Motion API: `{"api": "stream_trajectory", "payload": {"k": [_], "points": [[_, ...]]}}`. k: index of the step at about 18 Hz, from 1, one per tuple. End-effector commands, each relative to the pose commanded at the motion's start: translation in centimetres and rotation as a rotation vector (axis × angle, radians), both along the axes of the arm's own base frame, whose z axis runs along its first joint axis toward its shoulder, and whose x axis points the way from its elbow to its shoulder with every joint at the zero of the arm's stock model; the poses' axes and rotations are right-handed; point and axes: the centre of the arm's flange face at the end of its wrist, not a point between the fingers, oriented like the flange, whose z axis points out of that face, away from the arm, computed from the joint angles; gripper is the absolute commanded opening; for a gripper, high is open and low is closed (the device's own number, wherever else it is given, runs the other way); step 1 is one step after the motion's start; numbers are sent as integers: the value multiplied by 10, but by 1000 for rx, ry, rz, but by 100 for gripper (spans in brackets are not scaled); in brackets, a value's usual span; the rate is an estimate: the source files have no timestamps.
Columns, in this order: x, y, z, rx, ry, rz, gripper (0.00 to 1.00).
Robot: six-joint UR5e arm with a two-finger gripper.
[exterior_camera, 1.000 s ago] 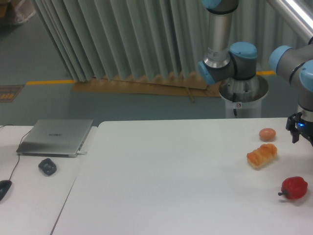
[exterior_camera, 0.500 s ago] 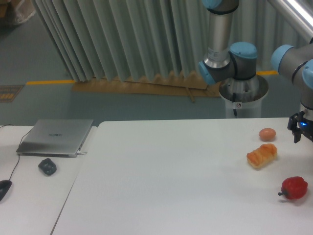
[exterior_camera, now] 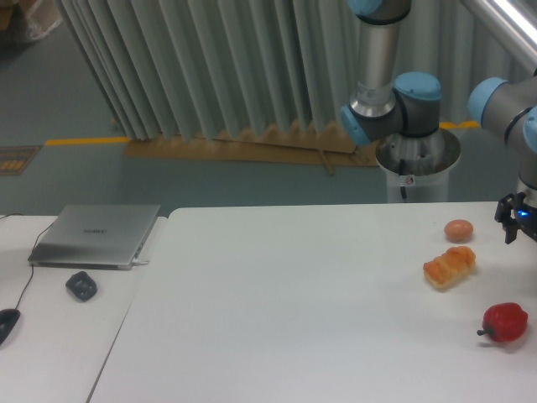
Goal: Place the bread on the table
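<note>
**Q:** Where's the bread (exterior_camera: 450,267) sitting, and is anything on it?

**A:** It's laid flat on the table (exterior_camera: 294,311), over toward the right side, lumpy crust up, angled a bit so one end is pointed up and to the right. Nothing is touching it. A round tan-orange ball (exterior_camera: 458,230) is parked just behind it, close but with a gap that can be seen between the two. A red pepper (exterior_camera: 504,322) is set further forward and to the right, near the front right of the view, stem stuck out to the left, clearly apart from the bread.

**Q:** And the gripper?

**A:** The gripper (exterior_camera: 522,227) is cut off by the right edge of the frame, held above the tabletop off to the right of the ball and the bread. Only a dark finger (exterior_camera: 507,228) and a small blue light are shown, so whether the fingers are spread or closed can't be told from here. Nothing is seen held in it.

**Q:** Anything else around?

**A:** On the left a second, lower white desk (exterior_camera: 59,336) is butted up beside the table. A closed silver laptop (exterior_camera: 96,236) is laid on it, with a small dark lumpy object (exterior_camera: 81,286) just in front of the laptop, and a dark mouse (exterior_camera: 7,323) with its cable is caught at the left edge. Behind everything, a grey pleated curtain (exterior_camera: 210,67) is hung, and the arm's base (exterior_camera: 417,164) is mounted behind the table's far edge.
</note>
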Motion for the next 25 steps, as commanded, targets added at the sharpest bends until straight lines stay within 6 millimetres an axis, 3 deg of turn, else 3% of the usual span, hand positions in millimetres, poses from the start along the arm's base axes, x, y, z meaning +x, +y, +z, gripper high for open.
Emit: {"api": "stream_trajectory", "payload": {"k": [2,4,6,9,12,18,25], "points": [[4,4,2,3,-5,0,100],[24,19,8,-31,-33,13,100],[51,29,33,-52,-53,-7,100],[68,22,84,-3,14,-18,100],[85,11,106,12,49,-7,100],[99,0,128,22,65,13,100],[98,1,130,25,70,13,100]]}}
